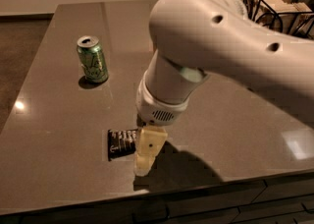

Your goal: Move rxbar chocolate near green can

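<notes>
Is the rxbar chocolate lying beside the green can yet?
No, the rxbar chocolate lies well apart from the green can, with the gripper at one end of it.

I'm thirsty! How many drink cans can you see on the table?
1. The green can stands back left on the table. The gripper is down near the front edge, by the snack bar. The arm covers part of the table, so another can could be hidden.

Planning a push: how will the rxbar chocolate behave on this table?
The rxbar chocolate lies flat, so it likely slides, not rolls. Its wrapper may slip easily on the polished table. The gripper is down over one end of it.
</notes>
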`<state>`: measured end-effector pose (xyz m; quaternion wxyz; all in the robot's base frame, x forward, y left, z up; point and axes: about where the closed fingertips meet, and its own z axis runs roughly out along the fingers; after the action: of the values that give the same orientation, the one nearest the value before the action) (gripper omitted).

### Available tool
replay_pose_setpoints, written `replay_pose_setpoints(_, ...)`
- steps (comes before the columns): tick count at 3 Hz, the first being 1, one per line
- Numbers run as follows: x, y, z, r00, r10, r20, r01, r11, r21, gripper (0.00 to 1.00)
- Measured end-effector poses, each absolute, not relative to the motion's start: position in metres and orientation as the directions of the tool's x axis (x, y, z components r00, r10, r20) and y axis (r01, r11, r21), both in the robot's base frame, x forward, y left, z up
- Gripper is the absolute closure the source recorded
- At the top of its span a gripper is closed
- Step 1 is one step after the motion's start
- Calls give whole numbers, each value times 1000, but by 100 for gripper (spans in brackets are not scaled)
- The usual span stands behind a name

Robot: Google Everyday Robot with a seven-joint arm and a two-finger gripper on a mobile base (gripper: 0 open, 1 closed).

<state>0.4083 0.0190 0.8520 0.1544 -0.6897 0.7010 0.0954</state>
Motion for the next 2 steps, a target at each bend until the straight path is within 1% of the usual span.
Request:
replay_pose_setpoints(1,404,28,842,7,-939,-343,-997,20,-75,19)
replay_pose_setpoints(2,404,33,838,7,-942,-336,-998,16,-67,42)
